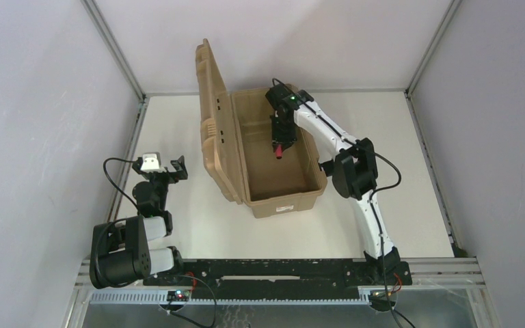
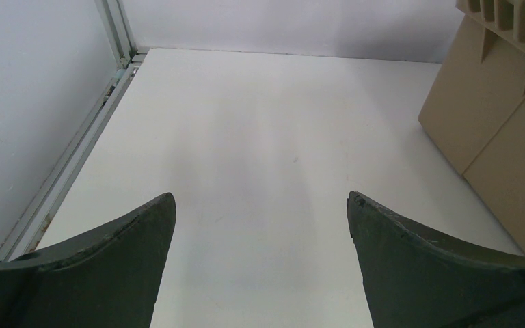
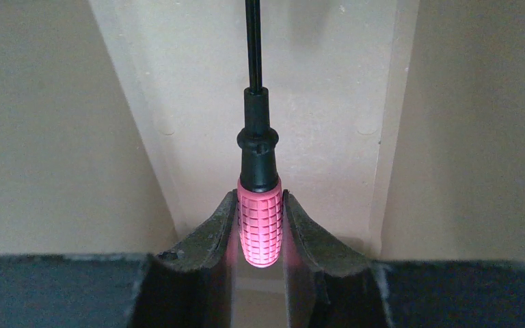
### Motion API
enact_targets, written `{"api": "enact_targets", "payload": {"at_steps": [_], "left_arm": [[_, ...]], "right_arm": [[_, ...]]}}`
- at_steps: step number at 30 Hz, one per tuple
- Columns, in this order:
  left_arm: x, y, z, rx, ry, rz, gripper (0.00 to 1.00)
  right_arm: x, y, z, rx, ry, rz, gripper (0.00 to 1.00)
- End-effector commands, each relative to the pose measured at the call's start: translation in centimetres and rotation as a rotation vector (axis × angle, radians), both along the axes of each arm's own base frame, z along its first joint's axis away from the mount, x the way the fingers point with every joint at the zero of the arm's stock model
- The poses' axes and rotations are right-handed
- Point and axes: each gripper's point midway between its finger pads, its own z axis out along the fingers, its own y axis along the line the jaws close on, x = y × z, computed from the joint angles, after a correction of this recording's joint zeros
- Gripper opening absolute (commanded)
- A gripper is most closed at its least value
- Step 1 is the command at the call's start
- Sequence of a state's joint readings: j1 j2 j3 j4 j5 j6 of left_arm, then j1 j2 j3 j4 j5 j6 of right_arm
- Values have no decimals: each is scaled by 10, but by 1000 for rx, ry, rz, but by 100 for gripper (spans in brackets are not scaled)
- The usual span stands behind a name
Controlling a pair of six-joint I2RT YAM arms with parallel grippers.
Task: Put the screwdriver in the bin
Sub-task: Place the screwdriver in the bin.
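On bin (image 1: 256, 147) front: wht label (image 1: 288, 207), illegible

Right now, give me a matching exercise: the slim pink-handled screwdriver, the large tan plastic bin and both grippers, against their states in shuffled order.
Things
1. slim pink-handled screwdriver
2. large tan plastic bin
3. left gripper
4. right gripper

States
A. open, holding nothing, over the white table
B. lid raised
C. shut on a handle
D. gripped by its handle, over the bin's interior

Pairs: 1-D, 2-B, 3-A, 4-C
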State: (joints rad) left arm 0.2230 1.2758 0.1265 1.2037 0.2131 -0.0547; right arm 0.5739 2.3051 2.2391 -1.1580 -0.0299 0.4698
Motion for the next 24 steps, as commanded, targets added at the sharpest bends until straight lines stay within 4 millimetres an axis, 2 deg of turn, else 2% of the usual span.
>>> {"api": "enact_targets", "payload": {"at_steps": [1, 8, 14, 24], "left_arm": [[-3, -2, 4, -4, -25, -3, 100], [-2, -1, 5, -4, -26, -3, 100], [-3, -1, 4, -4, -25, -3, 100], [-2, -1, 5, -3, -27, -2, 100]], "right_arm": [[6, 4, -14, -18, -23, 6, 16], [2, 5, -46, -42, 32, 9, 16], [-2, 9, -64, -41, 70, 7, 17], [-3, 10, -77, -45, 91, 8, 22]]}}
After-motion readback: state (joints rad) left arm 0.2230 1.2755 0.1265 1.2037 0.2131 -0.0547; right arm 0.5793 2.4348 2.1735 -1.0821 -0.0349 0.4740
